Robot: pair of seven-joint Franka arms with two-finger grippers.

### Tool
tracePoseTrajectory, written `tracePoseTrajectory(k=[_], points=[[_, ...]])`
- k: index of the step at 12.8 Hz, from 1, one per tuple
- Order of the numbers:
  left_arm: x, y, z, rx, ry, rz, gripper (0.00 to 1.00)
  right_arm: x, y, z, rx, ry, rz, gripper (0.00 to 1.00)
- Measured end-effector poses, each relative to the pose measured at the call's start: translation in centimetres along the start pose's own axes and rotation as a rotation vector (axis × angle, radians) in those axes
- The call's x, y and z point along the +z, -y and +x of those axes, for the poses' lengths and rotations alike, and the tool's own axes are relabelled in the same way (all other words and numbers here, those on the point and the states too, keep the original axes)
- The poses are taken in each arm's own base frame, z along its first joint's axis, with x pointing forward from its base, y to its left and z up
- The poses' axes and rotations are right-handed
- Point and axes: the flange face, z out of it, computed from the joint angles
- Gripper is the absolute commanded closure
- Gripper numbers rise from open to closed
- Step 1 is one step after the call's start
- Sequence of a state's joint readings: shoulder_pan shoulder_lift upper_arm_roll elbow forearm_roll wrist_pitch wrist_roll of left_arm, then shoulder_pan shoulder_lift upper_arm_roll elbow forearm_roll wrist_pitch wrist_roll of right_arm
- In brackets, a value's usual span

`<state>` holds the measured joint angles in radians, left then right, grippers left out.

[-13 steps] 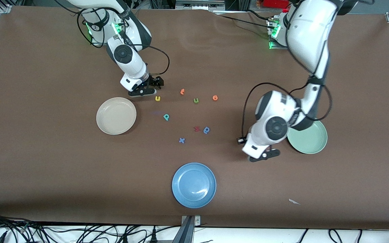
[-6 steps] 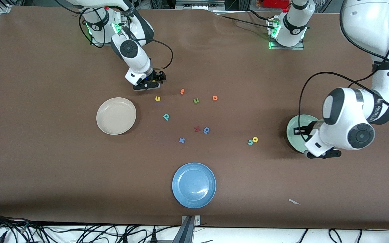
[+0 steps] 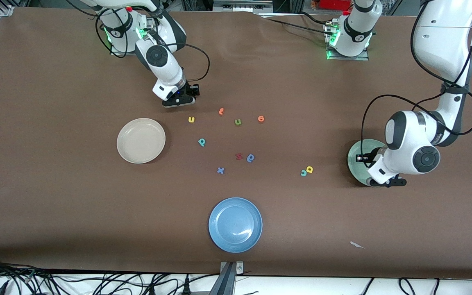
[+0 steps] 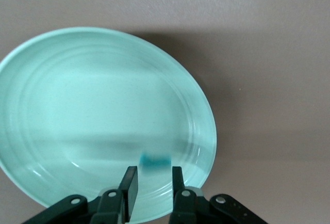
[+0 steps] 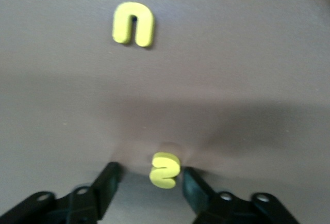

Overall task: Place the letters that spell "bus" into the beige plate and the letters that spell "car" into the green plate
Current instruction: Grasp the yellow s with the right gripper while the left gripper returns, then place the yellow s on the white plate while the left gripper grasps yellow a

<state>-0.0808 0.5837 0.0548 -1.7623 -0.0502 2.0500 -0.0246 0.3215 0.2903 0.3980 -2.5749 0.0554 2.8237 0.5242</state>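
Note:
My right gripper (image 3: 182,99) (image 5: 149,173) is low over the table, open, with its fingers on either side of the yellow "s" (image 5: 165,170). The yellow "u" (image 3: 191,119) (image 5: 133,24) lies just nearer the front camera. The teal "b" (image 3: 202,142) lies beside the beige plate (image 3: 141,140). My left gripper (image 3: 383,181) (image 4: 154,171) hangs over the green plate (image 3: 357,153) (image 4: 77,105), its fingers slightly apart. A small blurred teal letter (image 4: 155,160) shows just past the fingertips, against the plate. The teal "c" (image 3: 303,173) and yellow "a" (image 3: 309,169) lie together on the table beside that plate.
Two orange letters (image 3: 221,111) (image 3: 261,119), a green "u" (image 3: 238,121), a red letter (image 3: 239,156), a darker blue letter (image 3: 250,157) and a blue "x" (image 3: 220,170) lie mid-table. A blue plate (image 3: 235,224) sits near the front edge.
My left arm swung from over the "c" and "a" to over the green plate, and its fingers parted a little. My right gripper's fingers narrowed round the "s".

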Motion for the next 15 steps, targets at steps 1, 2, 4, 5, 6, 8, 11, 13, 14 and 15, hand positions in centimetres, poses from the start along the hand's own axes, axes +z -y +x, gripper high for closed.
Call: tracePoseTrajectory(k=[1,2,4,5,6,8,11,13,14,15], points=[[-0.1,0.1,0.0,0.011,-0.002,-0.001,0.2,0.0,0.0,0.0,0.001,0.0,0.0,0.75],[-0.3,0.2,0.0,0.015,-0.008,-0.001,0.01,-0.1,0.2,0.0,-0.001,-0.005,0.003,0.84],[-1.9,0.0,0.3,0.019,-0.044,-0.004,0.01,-0.4,0.4,-0.1,-0.003,-0.011,0.005,1.0],[-3.2,-0.7,0.5,0.022,-0.069,-0.007,0.01,-0.5,0.3,-0.2,-0.002,-0.013,0.004,1.0],[-4.4,-2.1,0.5,0.024,-0.09,-0.015,0.01,-0.5,0.3,-0.2,-0.002,-0.013,0.004,1.0],[-5.8,-6.3,0.5,0.023,-0.138,-0.035,0.01,-0.5,0.3,-0.2,-0.002,-0.013,0.004,1.0],[-5.0,-13.3,0.2,-0.022,-0.21,-0.05,0.09,-0.8,0.2,0.1,0.002,-0.013,0.001,1.0],[-2.8,-16.4,0.1,-0.042,-0.209,-0.049,0.16,-2.5,-0.5,0.9,0.007,-0.016,-0.016,1.0],[-1.7,-17.2,0.2,-0.045,-0.207,-0.048,0.17,-3.9,-1.2,1.6,-0.005,-0.021,-0.027,1.0],[-0.8,-17.3,0.5,-0.05,-0.217,-0.051,0.19,-5.2,-2.0,2.3,-0.02,-0.031,-0.033,1.0]])
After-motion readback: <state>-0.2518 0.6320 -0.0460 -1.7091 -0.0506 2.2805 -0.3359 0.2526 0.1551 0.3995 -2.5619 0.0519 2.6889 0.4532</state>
